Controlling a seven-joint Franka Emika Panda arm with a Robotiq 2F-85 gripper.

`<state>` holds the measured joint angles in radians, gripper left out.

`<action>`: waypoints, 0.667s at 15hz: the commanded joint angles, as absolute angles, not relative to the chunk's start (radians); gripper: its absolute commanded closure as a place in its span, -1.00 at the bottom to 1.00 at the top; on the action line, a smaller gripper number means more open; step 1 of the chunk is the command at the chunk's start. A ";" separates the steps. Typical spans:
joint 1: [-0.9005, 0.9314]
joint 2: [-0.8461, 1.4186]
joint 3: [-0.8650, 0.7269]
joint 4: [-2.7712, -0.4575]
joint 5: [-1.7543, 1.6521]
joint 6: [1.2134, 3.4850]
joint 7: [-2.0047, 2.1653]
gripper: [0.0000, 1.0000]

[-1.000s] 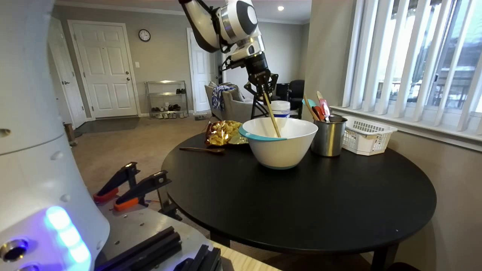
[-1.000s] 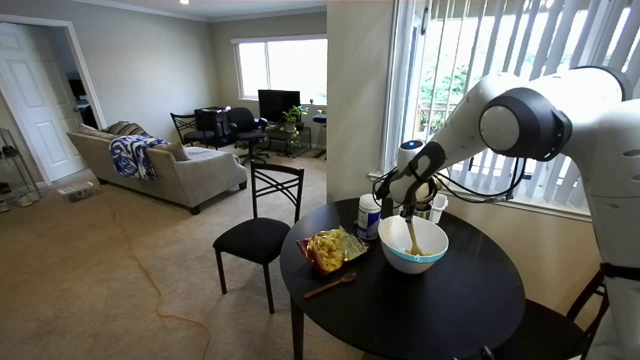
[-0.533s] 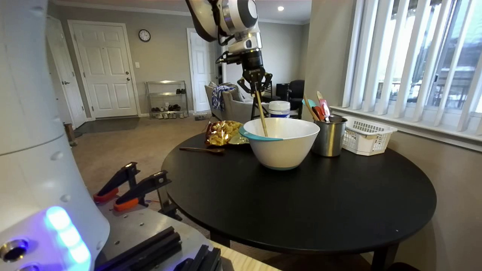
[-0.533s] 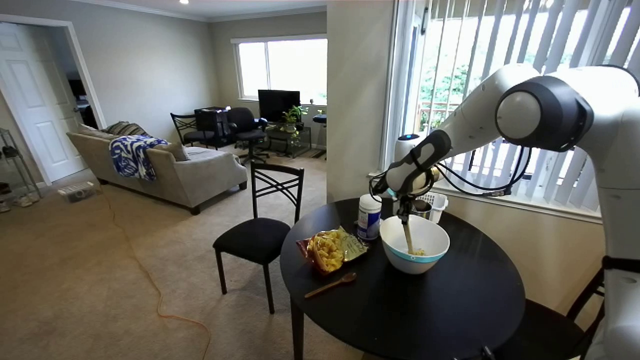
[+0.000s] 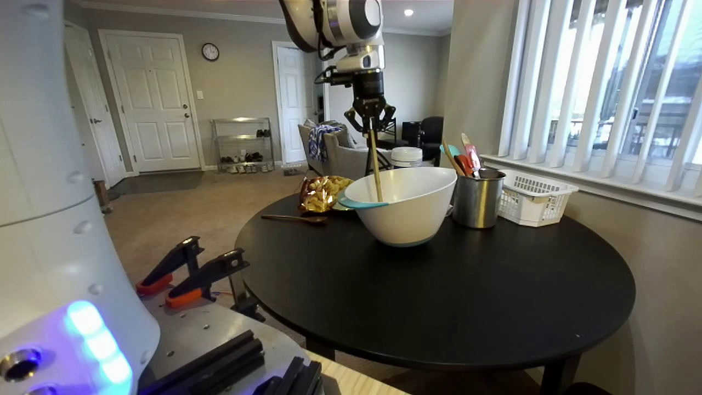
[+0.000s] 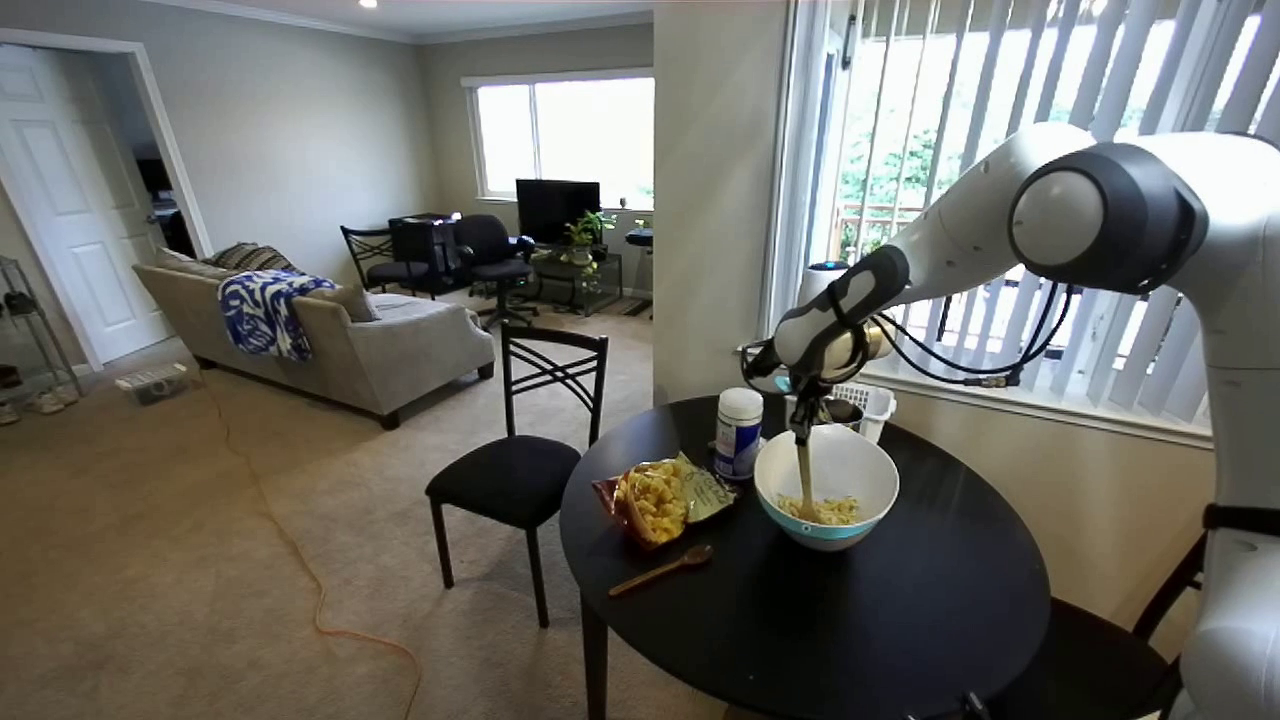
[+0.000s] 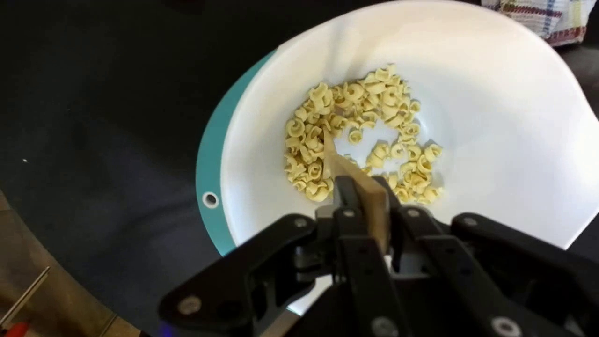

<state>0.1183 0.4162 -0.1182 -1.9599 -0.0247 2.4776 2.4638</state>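
Wrist view, jaws closed, gripping wooden utensil [image 7: 363, 182]

Claw [image 5: 371, 131]: black, flecked with grey | tool [image 5: 375, 164]: pale tan, there it is | bowl [image 7: 496, 117]: bright white, teal crescent on the rim | pasta [image 7: 353, 92]: soft yellow | counter [image 5: 466, 285]: deep black | and look, cloth [image 7: 559, 18]: white checked in blue, red, yellow | bag [image 5: 313, 202]: red and gold | tub [image 6: 738, 440]: white and blue | basket [image 5: 537, 207]: plain white | throw [image 6: 262, 305]: bold blue-and-white print

Wooden utensil [image 5: 375, 164], lower end invisible inside bowl [image 5: 408, 219], in an exterior view
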 commanded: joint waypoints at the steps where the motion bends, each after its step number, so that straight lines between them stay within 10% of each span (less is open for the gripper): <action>1: 0.097 0.414 -0.072 -1.992 0.061 2.513 2.449 0.90; 10: 0.103 0.419 -0.089 -2.002 0.058 2.570 2.481 0.90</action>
